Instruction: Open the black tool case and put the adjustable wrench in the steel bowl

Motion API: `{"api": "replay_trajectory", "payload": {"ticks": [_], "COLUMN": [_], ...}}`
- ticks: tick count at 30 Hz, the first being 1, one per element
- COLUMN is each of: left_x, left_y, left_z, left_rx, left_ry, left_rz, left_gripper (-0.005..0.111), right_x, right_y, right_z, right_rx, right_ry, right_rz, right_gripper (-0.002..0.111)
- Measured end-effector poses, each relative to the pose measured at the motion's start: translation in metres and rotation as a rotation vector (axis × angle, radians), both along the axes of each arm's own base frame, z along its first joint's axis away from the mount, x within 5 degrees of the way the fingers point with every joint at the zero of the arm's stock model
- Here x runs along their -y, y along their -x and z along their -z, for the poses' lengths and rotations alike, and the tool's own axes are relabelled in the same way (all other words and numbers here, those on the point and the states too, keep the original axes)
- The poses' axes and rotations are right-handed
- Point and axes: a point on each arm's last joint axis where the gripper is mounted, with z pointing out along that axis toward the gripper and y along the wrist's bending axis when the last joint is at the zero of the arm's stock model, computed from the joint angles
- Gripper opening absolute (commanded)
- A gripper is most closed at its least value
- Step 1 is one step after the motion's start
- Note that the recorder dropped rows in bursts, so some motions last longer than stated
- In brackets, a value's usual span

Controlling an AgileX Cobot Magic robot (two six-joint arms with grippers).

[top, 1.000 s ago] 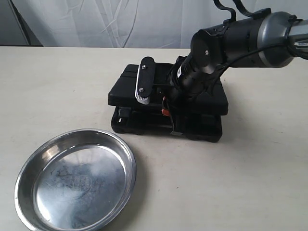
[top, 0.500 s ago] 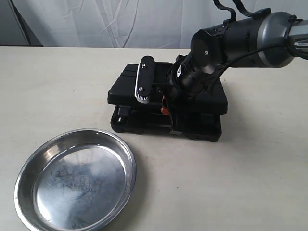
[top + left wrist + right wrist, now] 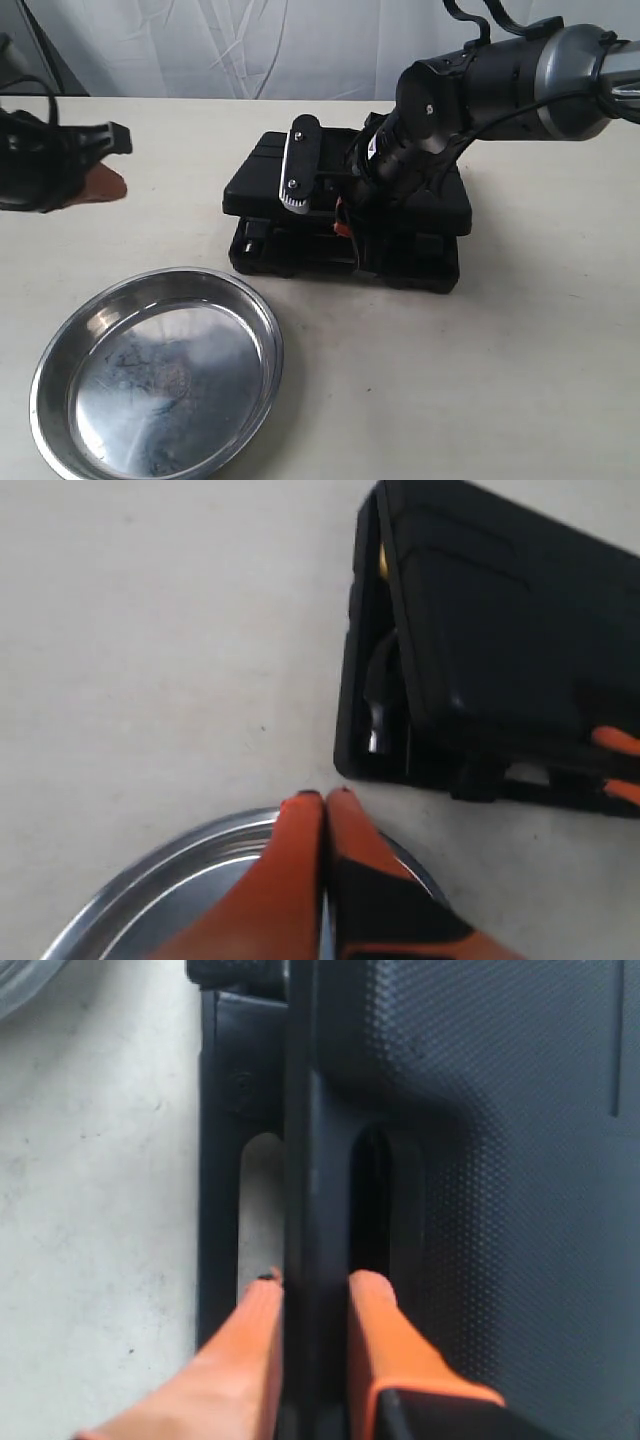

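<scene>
The black tool case [image 3: 410, 200] lies at the table's middle with its lid raised a little off the base [image 3: 300, 258]. My right gripper [image 3: 345, 225] is shut on the lid's handle bar [image 3: 312, 1160], one orange finger on each side. My left gripper [image 3: 110, 165] hovers at the left, shut and empty, its fingertips [image 3: 305, 805] above the far rim of the steel bowl [image 3: 268, 335]. In the left wrist view the case [image 3: 500, 630] gapes at one side and a silvery metal part [image 3: 378, 735] shows inside. I cannot make out the adjustable wrench.
The bowl [image 3: 170, 885] sits on the pale table [image 3: 520, 380] in front of the case, to its left. A white curtain [image 3: 250, 50] hangs behind. The bulky right arm [image 3: 500, 85] reaches over the case from the right.
My left gripper has come into the exterior view at the left edge. The right gripper still holds the lid, which has hardly moved.
</scene>
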Motion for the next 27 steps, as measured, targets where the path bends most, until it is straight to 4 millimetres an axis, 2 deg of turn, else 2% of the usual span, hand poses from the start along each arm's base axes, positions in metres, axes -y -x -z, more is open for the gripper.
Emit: {"api": "replay_trajectory", "payload": {"ticks": [3, 7, 11, 16, 21, 27], "left_x": [0.007, 0.005, 0.006, 0.016, 0.019, 0.021], "left_y": [-0.022, -0.043, -0.058, -0.069, -0.079, -0.088], "left_z": [0.025, 0.056, 0.076, 0.087, 0.097, 0.095], "left_rx": [-0.101, -0.231, -0.279, -0.266, -0.27, -0.241], "left_ry": [0.052, 0.129, 0.203, 0.338, 0.396, 0.432], "left_rz": [0.068, 0.09, 0.098, 0.164, 0.159, 0.181], "left_gripper": [0.0, 0.0, 0.0, 0.0, 0.0, 0.0], "right_x": [0.0, 0.0, 0.0, 0.0, 0.0, 0.0], "right_y": [0.0, 0.0, 0.0, 0.0, 0.0, -0.001], "right_z": [0.0, 0.0, 0.0, 0.0, 0.0, -0.001], "right_rx": [0.002, 0.003, 0.005, 0.005, 0.005, 0.012], "right_ry": [-0.001, -0.002, -0.003, -0.003, -0.003, -0.008], "right_rz": [0.0, 0.0, 0.0, 0.0, 0.0, 0.001], "right_gripper": [-0.001, -0.001, -0.001, -0.001, -0.001, -0.001]}}
